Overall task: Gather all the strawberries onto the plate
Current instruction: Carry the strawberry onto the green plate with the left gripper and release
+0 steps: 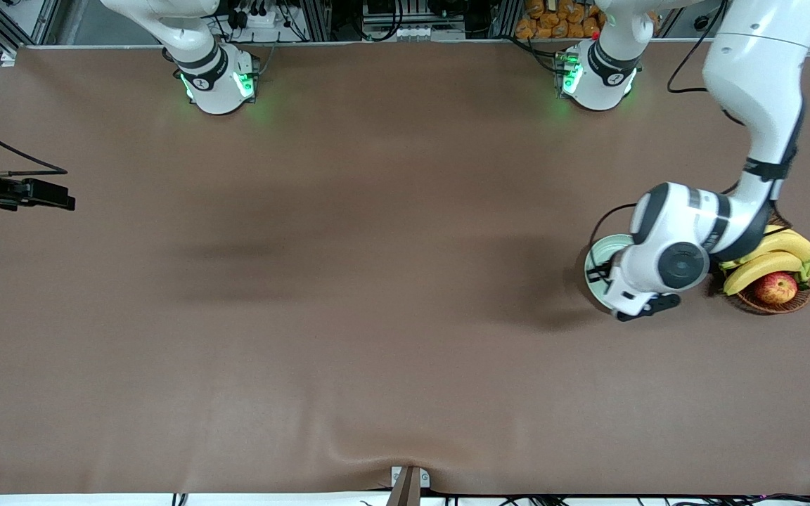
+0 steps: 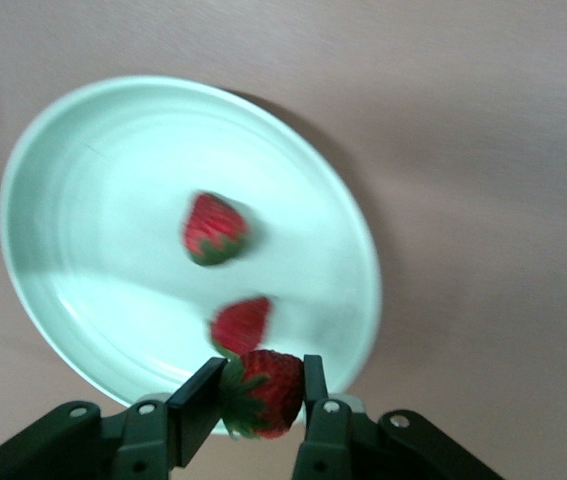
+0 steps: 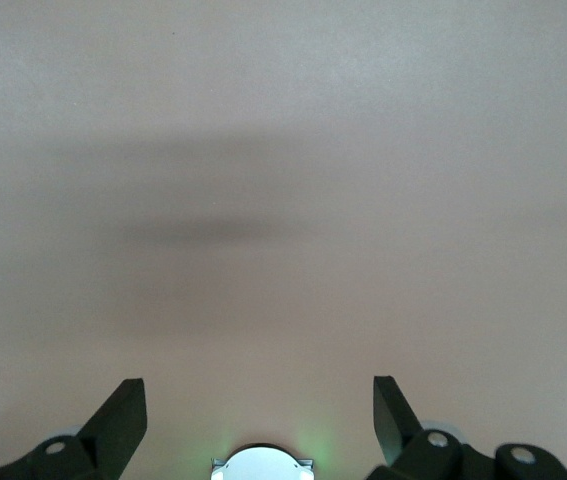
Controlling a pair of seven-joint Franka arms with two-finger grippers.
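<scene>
- Looking nearest first, you have the left gripper [image 2: 260,392] pinching the third strawberry [image 2: 263,392] over the plate's near rim, so a release should drop it inside.
- Your plate [image 2: 93,190] sits toward the left arm's end of the tabletop, just beside the wicker basket [image 1: 778,302]; two strawberries [image 2: 213,228] already lie in it.
- Your right gripper [image 3: 260,410] waits over bare tabletop, fingers spread wide, holding nothing.

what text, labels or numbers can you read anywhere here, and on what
None readable.
Round marks on the two arm bases: too small to read.
The plate, the strawberries, the basket with its bananas and apple, and the brown table cover: no print.
</scene>
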